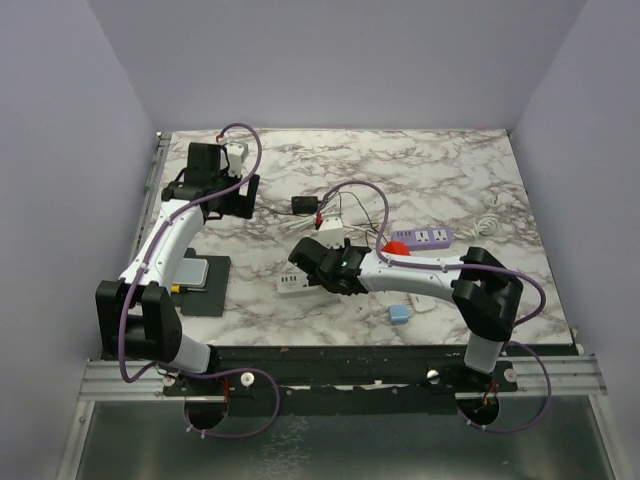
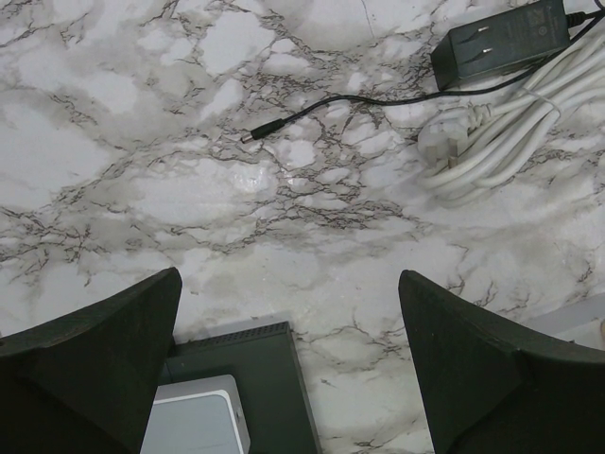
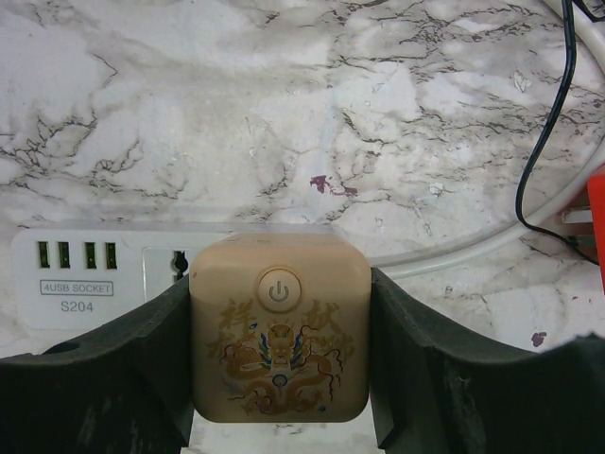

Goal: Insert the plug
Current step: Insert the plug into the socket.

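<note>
My right gripper [image 3: 280,331] is shut on a beige cube plug [image 3: 280,326] with a power button and a dragon print. The plug sits over the white power strip [image 3: 76,284] marked 4USB SOCKET, covering most of its socket; whether its pins are in I cannot tell. In the top view the right gripper [image 1: 322,265] is over the white strip [image 1: 293,287] at the table's middle. My left gripper [image 2: 288,359] is open and empty, held above the marble near a black pad [image 2: 255,378]; in the top view it is at the far left [image 1: 215,185].
A black adapter [image 2: 501,43] with a thin black cable and a coiled white cord [image 2: 510,132] lie on the marble. A purple power strip [image 1: 422,237], a red object [image 1: 398,246] and a small blue block [image 1: 398,314] sit right of centre. A grey box [image 1: 192,272] rests on the black pad.
</note>
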Available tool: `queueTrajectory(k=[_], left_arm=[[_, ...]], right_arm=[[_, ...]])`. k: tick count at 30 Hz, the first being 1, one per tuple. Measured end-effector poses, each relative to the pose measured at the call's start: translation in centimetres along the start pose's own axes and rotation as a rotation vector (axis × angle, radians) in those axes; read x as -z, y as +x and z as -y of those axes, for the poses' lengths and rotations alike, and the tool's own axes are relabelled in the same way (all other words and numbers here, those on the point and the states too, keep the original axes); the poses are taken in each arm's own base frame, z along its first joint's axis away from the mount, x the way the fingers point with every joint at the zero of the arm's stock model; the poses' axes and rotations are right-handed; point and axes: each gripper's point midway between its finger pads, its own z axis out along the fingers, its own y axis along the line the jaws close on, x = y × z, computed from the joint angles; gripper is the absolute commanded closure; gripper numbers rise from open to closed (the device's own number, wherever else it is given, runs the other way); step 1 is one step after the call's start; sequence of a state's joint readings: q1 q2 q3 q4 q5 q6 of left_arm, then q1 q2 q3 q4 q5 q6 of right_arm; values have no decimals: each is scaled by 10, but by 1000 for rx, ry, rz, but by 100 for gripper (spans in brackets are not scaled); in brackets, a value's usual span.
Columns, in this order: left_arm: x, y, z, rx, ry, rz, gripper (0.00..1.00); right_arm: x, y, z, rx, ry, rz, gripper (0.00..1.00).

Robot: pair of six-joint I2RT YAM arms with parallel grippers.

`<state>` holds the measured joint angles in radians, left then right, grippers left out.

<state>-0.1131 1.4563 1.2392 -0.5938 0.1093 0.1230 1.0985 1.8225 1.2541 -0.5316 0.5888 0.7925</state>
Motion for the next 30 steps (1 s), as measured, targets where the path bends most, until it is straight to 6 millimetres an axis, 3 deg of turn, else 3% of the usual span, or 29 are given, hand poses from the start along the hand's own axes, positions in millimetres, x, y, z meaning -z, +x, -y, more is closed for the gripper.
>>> queueTrajectory(k=[19, 30], left_arm=[[12, -19, -2, -2, -13, 33, 1], [24, -41, -5, -11, -23, 86, 1]], right_arm=[[-5, 8, 2, -16, 1, 111, 99], [-4, 10, 0, -11, 22, 145, 99]])
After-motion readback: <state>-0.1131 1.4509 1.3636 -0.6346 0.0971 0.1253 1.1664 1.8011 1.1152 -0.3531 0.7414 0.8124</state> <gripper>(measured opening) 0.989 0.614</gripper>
